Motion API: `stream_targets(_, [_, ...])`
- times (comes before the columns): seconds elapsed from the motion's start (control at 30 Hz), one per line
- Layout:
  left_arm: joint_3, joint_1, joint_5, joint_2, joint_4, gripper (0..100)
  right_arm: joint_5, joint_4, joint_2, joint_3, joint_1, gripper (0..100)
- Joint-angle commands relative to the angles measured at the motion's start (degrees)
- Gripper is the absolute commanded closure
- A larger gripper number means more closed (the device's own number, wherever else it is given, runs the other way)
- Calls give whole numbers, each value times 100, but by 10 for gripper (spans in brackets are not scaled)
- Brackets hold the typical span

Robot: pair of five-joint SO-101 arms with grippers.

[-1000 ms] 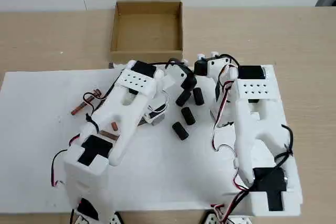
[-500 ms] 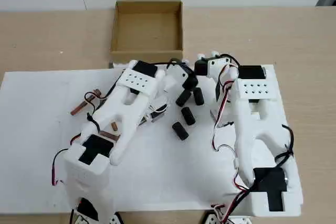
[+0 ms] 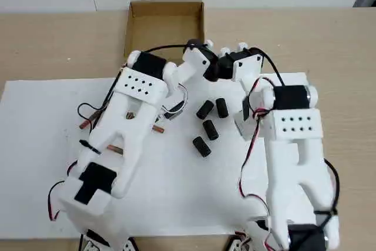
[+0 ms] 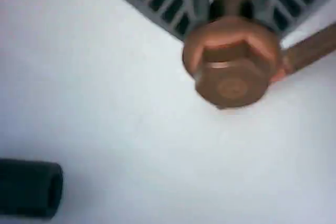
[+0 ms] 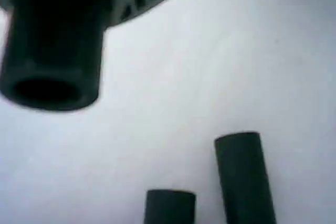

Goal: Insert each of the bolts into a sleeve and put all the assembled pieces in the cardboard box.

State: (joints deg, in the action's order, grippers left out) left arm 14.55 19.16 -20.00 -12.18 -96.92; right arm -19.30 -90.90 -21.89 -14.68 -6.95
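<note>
Left wrist view, left gripper [image 4: 230, 2] clasping bolt [image 4: 231, 74]

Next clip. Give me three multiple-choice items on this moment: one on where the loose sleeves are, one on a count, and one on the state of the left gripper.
1. Where do the loose black sleeves lie?
A. in a bowl
B. on the white sheet
C. on a shelf

2. How many loose sleeves does the high view show?
A. two
B. four
C. seven

3. The left gripper has its jaws:
A. open and empty
B. shut on a sleeve
C. shut on a copper-coloured bolt

Key:
1 B: in the high view every loose sleeve rests on the sheet.
2 B: four separate black cylinders can be counted there.
3 C: the left wrist view shows the bolt's shaft clamped between the jaws, with its hex head hanging below.
</note>
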Motion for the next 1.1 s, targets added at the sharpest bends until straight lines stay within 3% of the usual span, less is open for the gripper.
stream_targets(0.0, [488,9,1363,589,-97,994,123,-251,-382,53,-48,995])
stream_targets(0.07, [620,53,1767,703,-97,994,387,-409,-541,53,-48,995])
stream_targets(0.17, [637,185,1811,835,-97,994,721,-549,-787,35,-48,995])
stream_targets(0.3, [637,255,1837,914,-88,995,791,-549,-1103,26,-40,995])
stream_targets(0.5, [637,220,2585,1363,-70,995,870,-523,-1552,26,-22,995])
stream_targets(0.8, [637,211,3411,2180,-62,995,1978,-497,-2255,18,-40,995])
stream_targets(1.07, [479,-229,3684,2637,-70,995,2268,-549,-2651,18,-48,995])
